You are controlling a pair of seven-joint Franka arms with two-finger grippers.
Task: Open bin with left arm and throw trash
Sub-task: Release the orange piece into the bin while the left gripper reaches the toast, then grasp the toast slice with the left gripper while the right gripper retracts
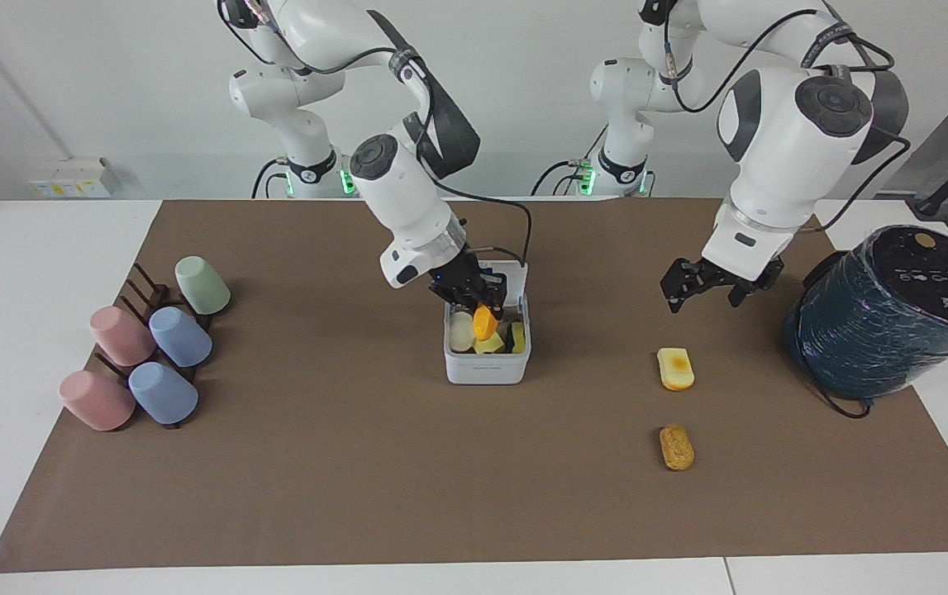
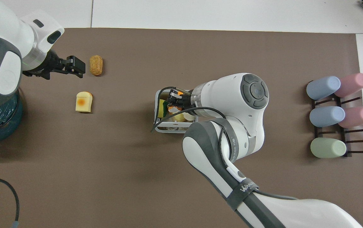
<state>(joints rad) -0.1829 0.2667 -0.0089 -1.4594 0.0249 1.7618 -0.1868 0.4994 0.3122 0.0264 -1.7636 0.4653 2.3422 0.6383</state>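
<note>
over the open white bin (image 1: 486, 364) at the middle of the brown mat (image 1: 358, 463), the right gripper (image 1: 474, 299) hangs with its fingertips clamped on the orange wedge (image 1: 483, 321), which is just over the bin's rim above the pale and yellow pieces already in there. the bin's lid stands up on the side nearer the robots, mostly hidden by the gripper.

toward the left arm's end of the table from the bin, the left gripper (image 1: 709, 289) hangs in the air with its jaws spread wide apart and nothing between them. seen from above it is over bare mat just beside the bumpy brown oval (image 2: 96, 65).

the yellow block (image 1: 675, 368) with its browned spot lies on the mat well apart from the bin, toward the left arm's end. the brown oval lies farther from the robots than that block, near it but not touching.

a big dark teal wrapped cylinder (image 1: 887, 318) stands at the mat's edge, further from the bin again that way. on the bin's right-arm side, pastel cups (image 1: 147, 355) rest on a dark rack (image 1: 147, 289).
</note>
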